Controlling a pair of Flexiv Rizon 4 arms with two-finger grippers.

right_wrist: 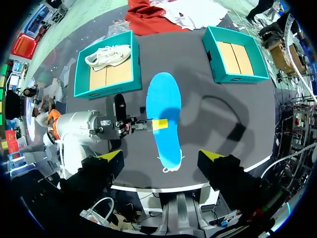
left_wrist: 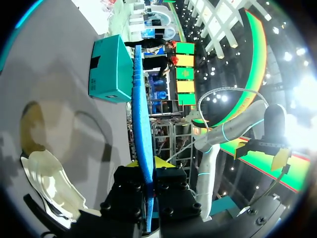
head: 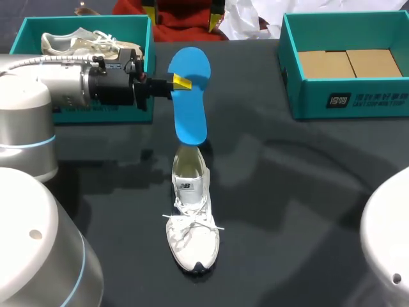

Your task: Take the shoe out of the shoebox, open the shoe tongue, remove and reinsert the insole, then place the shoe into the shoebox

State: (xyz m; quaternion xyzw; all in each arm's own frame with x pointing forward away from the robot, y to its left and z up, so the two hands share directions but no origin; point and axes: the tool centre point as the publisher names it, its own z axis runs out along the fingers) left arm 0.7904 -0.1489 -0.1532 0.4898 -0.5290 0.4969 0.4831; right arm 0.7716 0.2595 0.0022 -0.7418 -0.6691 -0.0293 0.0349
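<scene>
– Blue insole (head: 190,96): where does it sit against the left gripper (head: 181,82)?

– Pinched between the two yellow tips, through its thickness, nearer the broader end. From the left wrist the insole (left_wrist: 141,124) shows edge-on. It is a thin blue strip running straight ahead out of the left gripper (left_wrist: 148,166), with a finger against each face.

– So the fingers are clamped on it?

– Yes, both touch it, from two sides. The narrower end hangs away from the gripper, toward the shoe (head: 192,220).

– And the shoe?

– White and laced, it lies on the black table (head: 307,192) past the insole's narrower end, heel opening nearest it. Whether insole and heel touch, I cannot tell. From the left wrist the shoe (left_wrist: 44,183) lies off to one side of the fingers, lower down.

– The right gripper?

– Its wrist view looks down from high above. The right gripper (right_wrist: 161,157) has its fingers spread wide, with nothing between them. The insole (right_wrist: 166,119) and the left gripper (right_wrist: 157,124) lie far beneath the gap. Only the toe of the shoe (right_wrist: 172,168) peeks out past the insole.

– Farther out?

– The nearer shoebox (head: 29,29), teal, lies beside the left arm behind its gripper, with a second shoe (head: 89,43) inside. The farther shoebox (head: 348,105) stands well ahead of the left fingers, holding only cardboard inserts (head: 348,64).
</scene>
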